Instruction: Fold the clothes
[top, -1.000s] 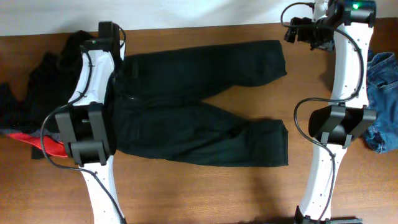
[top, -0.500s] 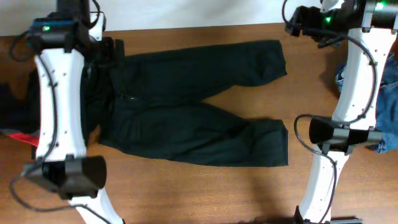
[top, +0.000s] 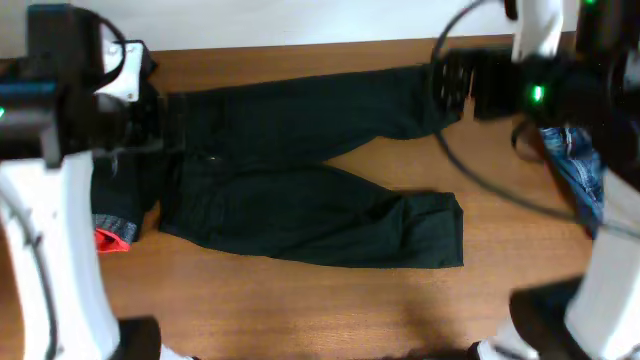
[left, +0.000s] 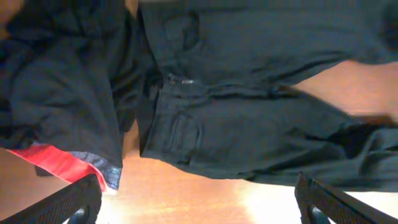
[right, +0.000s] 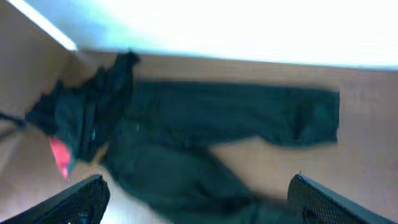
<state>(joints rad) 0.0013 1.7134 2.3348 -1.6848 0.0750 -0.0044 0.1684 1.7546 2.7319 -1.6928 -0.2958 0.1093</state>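
Observation:
Long black trousers (top: 300, 190) lie flat on the wooden table, waist to the left and legs spread to the right. They also show in the left wrist view (left: 249, 124) and, blurred, in the right wrist view (right: 205, 130). A heap of black clothes (left: 62, 93) lies left of the waist, one with a red-and-grey edge (top: 112, 235). Blue denim jeans (top: 575, 165) lie at the right, partly behind the right arm. My left gripper (left: 199, 208) is open and empty, high above the waist area. My right gripper (right: 199, 199) is open and empty, high above the table.
Both arms are raised close to the overhead camera and hide much of the table's left and right sides. Bare wood (top: 300, 310) runs along the front edge. A white wall (top: 300, 20) borders the back edge.
Both arms have lifted up and away from the table. The left arm is still above the trousers' waist. The trousers have not moved.

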